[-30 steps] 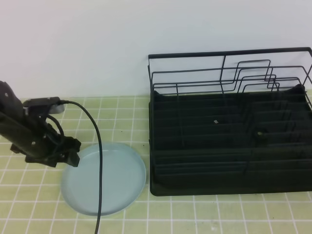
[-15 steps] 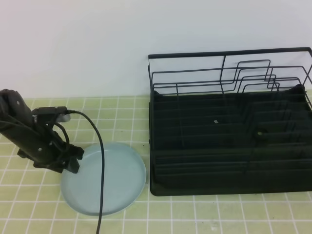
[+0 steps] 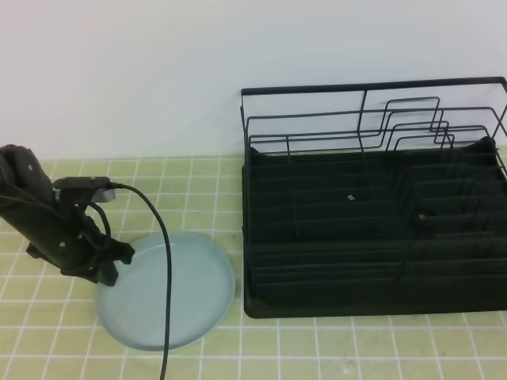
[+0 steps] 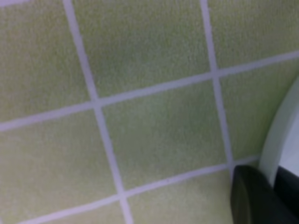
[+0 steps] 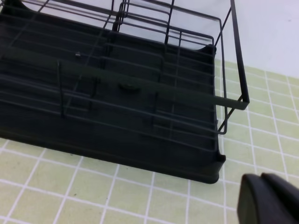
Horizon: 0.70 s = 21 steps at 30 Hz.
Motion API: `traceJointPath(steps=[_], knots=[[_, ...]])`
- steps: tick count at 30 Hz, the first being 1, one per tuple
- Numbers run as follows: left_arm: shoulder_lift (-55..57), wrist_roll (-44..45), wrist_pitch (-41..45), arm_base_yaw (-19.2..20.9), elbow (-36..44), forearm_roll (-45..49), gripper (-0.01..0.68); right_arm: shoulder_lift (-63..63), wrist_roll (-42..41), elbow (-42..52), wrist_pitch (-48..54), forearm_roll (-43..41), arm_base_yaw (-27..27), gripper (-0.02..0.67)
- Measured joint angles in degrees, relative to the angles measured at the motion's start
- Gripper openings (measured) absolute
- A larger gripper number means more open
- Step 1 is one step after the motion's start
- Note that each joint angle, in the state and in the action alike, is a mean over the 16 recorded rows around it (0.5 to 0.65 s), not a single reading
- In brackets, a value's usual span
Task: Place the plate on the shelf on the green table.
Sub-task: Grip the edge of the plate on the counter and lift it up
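Observation:
The pale blue-green plate [image 3: 186, 297] lies on the green table [image 3: 317, 348] at the front left. My left gripper [image 3: 111, 265] sits at its left rim and is shut on that rim. In the left wrist view a dark finger [image 4: 252, 196] presses against the plate's pale edge [image 4: 282, 135] just above the tiles [image 4: 140, 140]. The shelf [image 3: 317, 305], a black wire rack with a tray base, stands to the right with nothing in it. My right gripper [image 5: 268, 196] is shut with nothing in it, low over the tiles [image 5: 93, 191] off the shelf's [image 5: 140, 154] front right corner.
A black cable [image 3: 165, 301] runs from the left arm across the plate and off the front edge. A white wall stands behind the table. A narrow strip of tiles separates the plate from the shelf's left side.
My left gripper has gone from wide open to shut on the plate's left rim. The plate has slid slightly to the left. The right arm has not moved.

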Motion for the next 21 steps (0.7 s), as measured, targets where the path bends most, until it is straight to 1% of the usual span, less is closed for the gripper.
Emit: traceJointPath(steps=[5, 8, 11, 16, 18, 21], knots=[[-2.08, 0.02, 0.93, 0.55, -1.36, 1.96, 0.015, 0.01, 0.0, 0.0, -0.22, 0.27, 0.01, -0.002], [-4.27, -0.03, 1.49, 1.26, -2.3, 2.85, 0.008, 0.02, 0.0, -0.05, -0.5, 1.5, 0.03, -0.002], [-7.32, -0.07, 1.9, 2.06, -3.14, 3.34, 0.005, 0.02, -0.09, -0.4, -0.84, 4.58, 0.03, -0.002], [-13.91, 0.36, 2.01, 3.34, -4.01, 1.48, 0.003, 0.03, -2.91, -2.12, -1.32, 14.65, 0.04, -0.002], [-16.71, 1.41, 1.99, 3.74, -4.16, -1.07, 0.003, 0.03, -5.04, -3.27, -1.3, 20.35, 0.04, -0.002], [-20.94, 4.25, 2.23, 4.06, -4.23, -7.37, 0.003, 0.04, -8.32, -5.31, -1.34, 30.24, 0.05, -0.002]])
